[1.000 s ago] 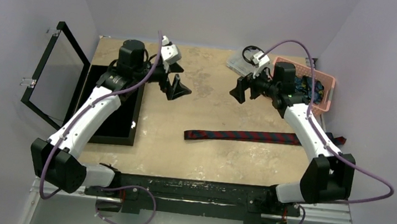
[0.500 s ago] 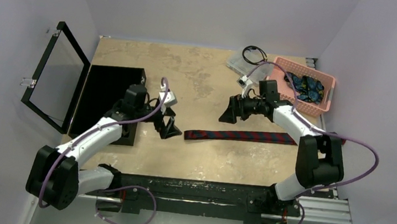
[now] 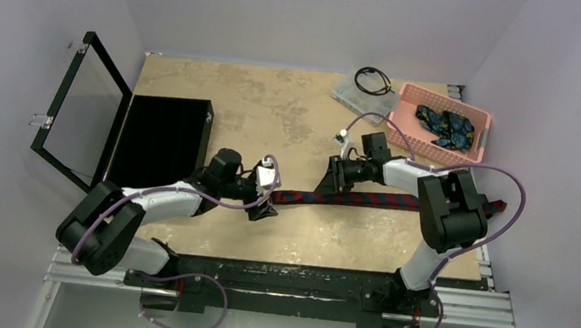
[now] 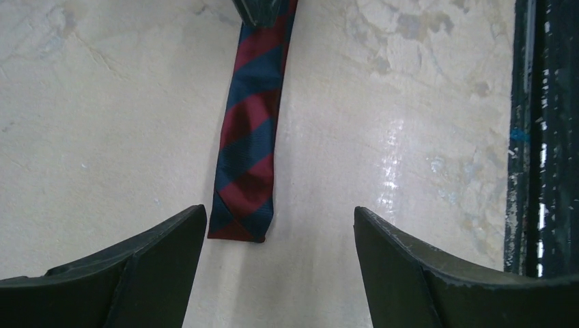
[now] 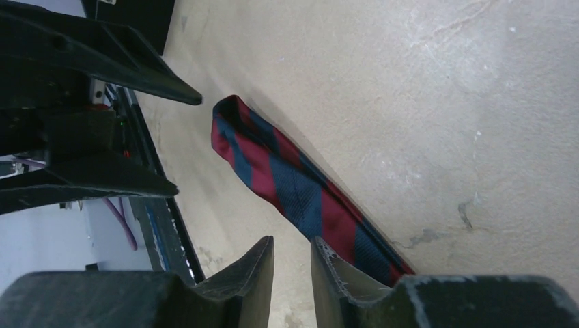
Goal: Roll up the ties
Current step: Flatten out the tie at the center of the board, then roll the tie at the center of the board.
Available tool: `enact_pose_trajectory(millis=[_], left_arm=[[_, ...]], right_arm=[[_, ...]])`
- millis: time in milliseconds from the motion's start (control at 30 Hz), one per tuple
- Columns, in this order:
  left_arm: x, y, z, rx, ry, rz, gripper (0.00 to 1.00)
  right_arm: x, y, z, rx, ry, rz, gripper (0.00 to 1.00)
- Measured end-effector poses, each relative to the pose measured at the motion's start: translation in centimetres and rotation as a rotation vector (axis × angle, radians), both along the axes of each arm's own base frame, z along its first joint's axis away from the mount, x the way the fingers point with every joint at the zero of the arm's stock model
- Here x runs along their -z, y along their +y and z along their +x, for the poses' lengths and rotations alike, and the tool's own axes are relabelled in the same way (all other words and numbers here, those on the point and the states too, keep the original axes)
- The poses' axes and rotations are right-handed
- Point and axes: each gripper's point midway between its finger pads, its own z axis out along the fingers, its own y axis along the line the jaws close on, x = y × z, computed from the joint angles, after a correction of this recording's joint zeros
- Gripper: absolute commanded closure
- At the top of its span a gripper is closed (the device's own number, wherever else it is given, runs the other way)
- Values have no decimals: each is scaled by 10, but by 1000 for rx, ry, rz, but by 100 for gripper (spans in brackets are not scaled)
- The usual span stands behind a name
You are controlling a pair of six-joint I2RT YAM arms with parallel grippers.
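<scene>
A long maroon cloth necktie with navy diagonal stripes (image 3: 381,199) lies flat on the beige, mottled tabletop (image 3: 277,106), stretched from left to right in front of both arms. We see the left gripper (image 3: 262,208) low at the tie's left end. In its wrist view its two black fingers (image 4: 157,253) stand wide apart and hold nothing, and the tie's squared tip rests on the table between them, closer to one finger.

The right gripper (image 3: 330,186) sits over the tie a little farther along. Its jaws are drawn in to a narrow slit with bare tabletop showing through. The striped cloth runs just beside one finger, and we cannot tell whether any of it is pinched.

Well apart, at the far right corner, a pink plastic basket (image 3: 441,94) holds bundled dark blue ties with a teal-green pattern (image 3: 444,125). An open black case (image 3: 161,138) lies at the left.
</scene>
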Motion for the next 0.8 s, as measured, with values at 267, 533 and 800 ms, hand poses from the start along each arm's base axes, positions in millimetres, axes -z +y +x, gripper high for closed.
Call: enact_pose_trajectory(millis=[267, 533, 800], left_arm=[[13, 2, 13, -22, -95, 26, 24], [20, -6, 29, -9, -73, 74, 29], [33, -16, 22, 36, -32, 116, 32]], right_arm=[[-3, 18, -1, -34, -34, 21, 81], [31, 14, -12, -69, 42, -28, 83], [37, 2, -4, -32, 124, -5, 87]])
